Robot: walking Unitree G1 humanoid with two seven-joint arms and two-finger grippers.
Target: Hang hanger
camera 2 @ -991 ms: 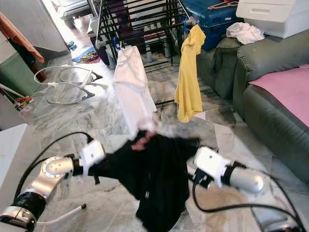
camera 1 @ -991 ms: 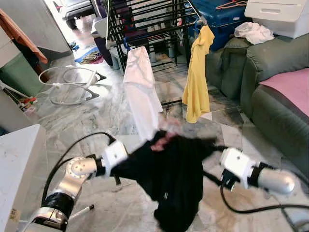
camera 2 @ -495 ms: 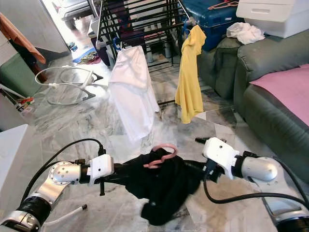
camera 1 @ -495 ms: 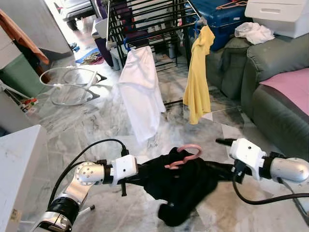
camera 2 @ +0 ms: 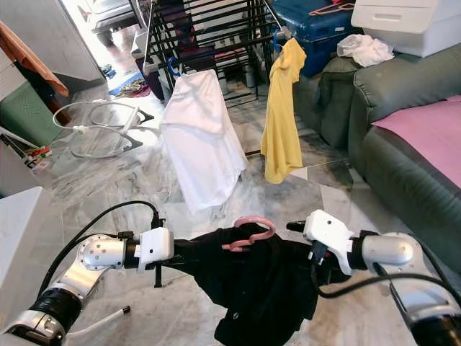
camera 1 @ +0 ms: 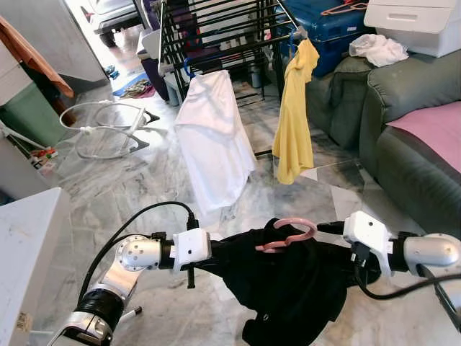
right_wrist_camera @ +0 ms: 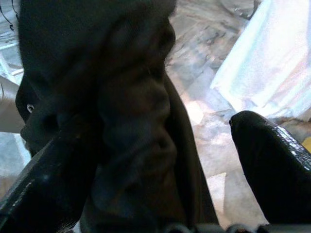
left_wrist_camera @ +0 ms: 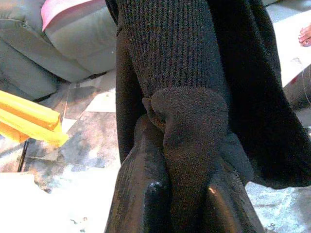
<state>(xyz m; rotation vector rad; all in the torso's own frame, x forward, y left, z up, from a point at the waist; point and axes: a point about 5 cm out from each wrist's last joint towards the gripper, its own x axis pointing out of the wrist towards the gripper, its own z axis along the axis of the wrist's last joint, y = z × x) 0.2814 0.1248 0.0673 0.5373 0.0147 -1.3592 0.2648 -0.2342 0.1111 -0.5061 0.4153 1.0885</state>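
Observation:
A black knitted garment (camera 1: 288, 288) on a pink hanger (camera 1: 288, 234) is stretched between my two arms, low over the marble floor. Its lower part hangs down between them. My left gripper (left_wrist_camera: 180, 189) is shut on a bunched fold of the black knit at the garment's left end. My right gripper (camera 1: 335, 241) is at the garment's right end with its fingers (right_wrist_camera: 272, 165) wide apart; the cloth lies against one finger. The pink hook stands up above the collar. Beyond it is the black drying rack (camera 1: 216, 29), carrying a white shirt (camera 1: 212, 144) and a yellow shirt (camera 1: 295, 115).
A green sofa (camera 1: 410, 94) with a pink cloth (camera 1: 432, 122) is on the right, and a blue box (camera 1: 324, 21) stands behind it. A white counter (camera 1: 29, 245) is at the near left. A white tubular frame (camera 1: 101, 122) lies on the floor at the far left.
Both arms shifted a little from a second ago, staying at about the same height. The garment now hangs more spread out, and the pink hook has shifted right. The white shirt has swung wider.

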